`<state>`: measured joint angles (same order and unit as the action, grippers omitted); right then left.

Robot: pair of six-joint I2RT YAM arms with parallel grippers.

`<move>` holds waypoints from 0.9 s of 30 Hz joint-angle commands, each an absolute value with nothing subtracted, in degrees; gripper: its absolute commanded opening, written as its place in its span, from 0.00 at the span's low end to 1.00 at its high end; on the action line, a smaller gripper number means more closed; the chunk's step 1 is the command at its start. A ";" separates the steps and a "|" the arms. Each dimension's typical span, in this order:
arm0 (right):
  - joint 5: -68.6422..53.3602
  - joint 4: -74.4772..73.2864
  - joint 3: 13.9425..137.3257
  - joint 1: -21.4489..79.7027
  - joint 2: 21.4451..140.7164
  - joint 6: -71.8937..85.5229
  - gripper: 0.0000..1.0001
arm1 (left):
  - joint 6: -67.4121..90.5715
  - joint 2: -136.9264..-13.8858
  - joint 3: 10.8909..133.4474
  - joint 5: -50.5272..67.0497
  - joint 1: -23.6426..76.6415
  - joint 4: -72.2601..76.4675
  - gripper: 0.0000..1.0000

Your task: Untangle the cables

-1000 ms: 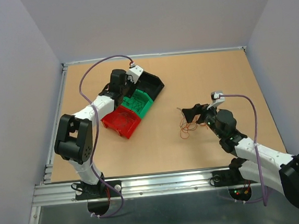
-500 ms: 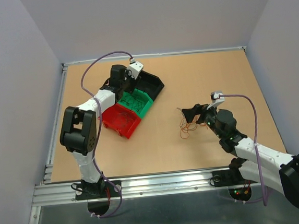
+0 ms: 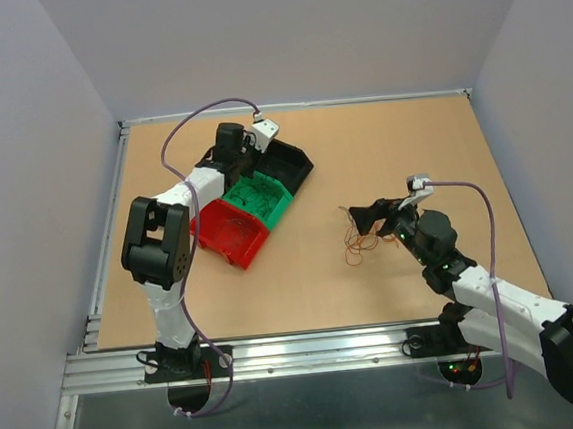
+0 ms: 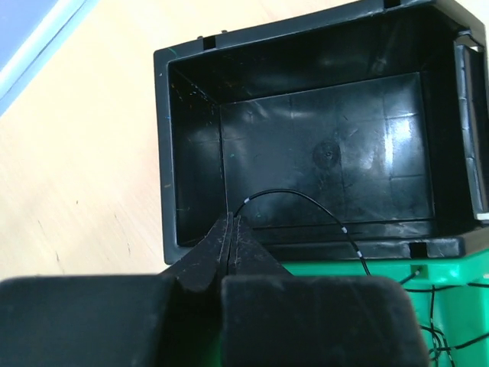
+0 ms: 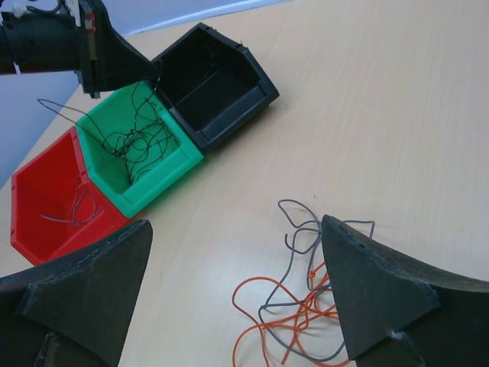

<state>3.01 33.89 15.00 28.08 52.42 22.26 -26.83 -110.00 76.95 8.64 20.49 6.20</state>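
The cables lie in more than one place. A loose clump of orange and grey cables [image 5: 306, 306] rests on the table [image 3: 357, 243], and my right gripper [image 5: 235, 225] hovers open just above it [image 3: 367, 219], nothing between its fingers. A tangle of thin black cables [image 5: 137, 145] fills the green bin [image 5: 164, 183]. My left gripper [image 4: 231, 218] is shut on one thin black cable [image 4: 306, 197], which arcs over the black bin's near wall toward the green bin [image 4: 458, 275]. From above, the left gripper [image 3: 244, 164] sits where those two bins meet.
Three bins stand in a diagonal row at the table's left: black bin [image 3: 297, 161], holding only the held cable's loop, green bin [image 3: 284, 207], and red bin [image 3: 245, 253] holding a grey cable [image 5: 76, 210]. Grey walls enclose the table.
My left gripper has closed from open and now pinches a black cable, having shifted slightly toward the black bin. The right arm has barely moved and stays open.
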 commanded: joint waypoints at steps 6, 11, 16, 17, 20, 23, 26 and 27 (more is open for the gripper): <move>3.43 35.77 16.87 27.68 50.54 21.36 0.97 | -28.82 -98.44 68.03 7.91 20.04 6.94 0.00; 3.52 35.60 16.61 27.68 50.19 21.18 0.97 | -30.67 -94.93 66.27 8.34 19.95 4.94 0.00; 3.78 35.51 16.52 27.68 49.75 21.01 0.97 | -33.05 -96.50 68.03 7.39 20.13 0.09 0.00; 3.78 35.51 16.52 27.60 49.75 21.01 0.97 | -34.18 -96.94 68.20 7.30 20.13 -2.26 0.00; 3.60 35.33 16.52 27.60 49.83 20.92 0.97 | -35.85 -98.26 68.20 6.86 20.30 -4.21 0.00; 3.69 35.33 16.70 27.60 50.01 21.00 0.97 | -36.12 -100.71 68.64 2.75 21.18 -4.40 0.00; 3.25 35.33 16.96 27.68 50.71 21.18 0.97 | -35.77 -104.48 69.69 -1.39 22.67 -3.52 0.00; 2.99 35.33 17.22 27.60 51.06 21.09 0.97 | -35.60 -105.55 69.96 -2.28 23.20 -3.17 0.00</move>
<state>3.03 33.85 15.00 28.08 50.68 22.00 -34.74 -102.32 67.40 2.79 21.32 -2.83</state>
